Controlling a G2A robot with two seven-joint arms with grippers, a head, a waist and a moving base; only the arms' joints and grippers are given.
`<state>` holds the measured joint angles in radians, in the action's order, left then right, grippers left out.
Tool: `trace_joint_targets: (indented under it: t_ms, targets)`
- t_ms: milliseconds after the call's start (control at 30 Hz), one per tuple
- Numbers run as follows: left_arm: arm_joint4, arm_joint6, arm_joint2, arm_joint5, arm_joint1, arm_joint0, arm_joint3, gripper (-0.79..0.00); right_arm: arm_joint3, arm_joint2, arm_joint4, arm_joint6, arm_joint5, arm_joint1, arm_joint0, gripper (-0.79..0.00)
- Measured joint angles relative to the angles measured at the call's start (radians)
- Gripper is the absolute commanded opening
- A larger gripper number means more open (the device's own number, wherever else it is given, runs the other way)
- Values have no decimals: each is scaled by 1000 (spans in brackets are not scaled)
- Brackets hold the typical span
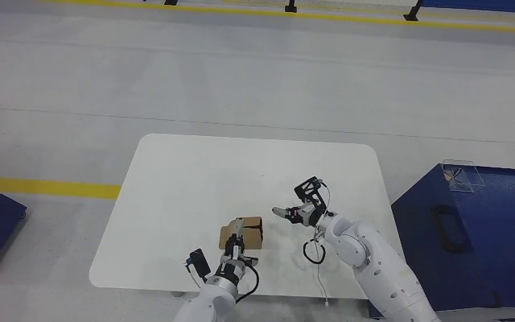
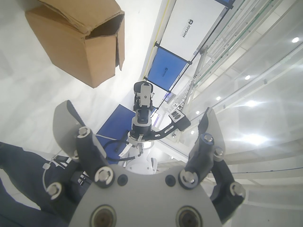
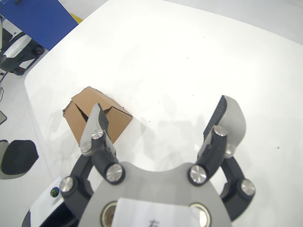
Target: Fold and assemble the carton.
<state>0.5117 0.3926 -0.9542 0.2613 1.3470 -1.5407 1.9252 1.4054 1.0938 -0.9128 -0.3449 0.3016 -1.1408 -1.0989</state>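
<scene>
One white table (image 1: 241, 161). One left gripper (image 2: 139, 112), just nearside of the carton (image 1: 244, 232), fingers apart, empty. One brown carton lies on the table; its end flaps are part-folded and the inside is too dark to read. One right gripper (image 3: 161, 102), right of the carton and not touching it, fingers spread, empty. The label (image 3: 153, 213) on its base is cut off.

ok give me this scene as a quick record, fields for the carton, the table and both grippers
carton: brown cardboard carton, lying on the table near the robot's edge, end flaps partly folded with a gap showing
table: white table, rounded corners
left gripper: left gripper open, holding nothing, close to the carton, fingers clear of it
right gripper: right gripper open, holding nothing, off to the carton's side, apart from it
task state: carton not yet closed up
</scene>
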Motion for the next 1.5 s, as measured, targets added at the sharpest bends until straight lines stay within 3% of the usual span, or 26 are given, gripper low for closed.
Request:
trace_joint_targets:
  t_ms: [300, 433, 600, 733, 1100, 1367, 1500]
  targets:
    - [43, -31, -19, -33, 2, -7, -4, 0, 36, -37, -58, 37, -4, -7, -9, 0]
    - [111, -112, -64, -207, 3, -34, -72, 0, 24, -96, -136, 139, -67, -23, -20, 0]
    - [226, -332, -105, -524, 11, -36, -280, 0, -15, -172, -206, 255, -61, -45, -12, 0]
    - [349, -439, -101, -653, 22, -33, -385, 0, -34, -202, -263, 322, -103, -57, -9, 0]
    - [210, -277, -15, -807, 64, 12, -487, 0, -84, -236, -340, 362, -192, -84, 5, 0]
    - [-51, -59, 23, -896, 95, 45, -550, 0, -100, -240, -361, 371, -200, -97, 3, 0]
    - [-217, 74, 47, -873, 112, 57, -566, 0, -98, -234, -372, 364, -193, -99, -3, 0]
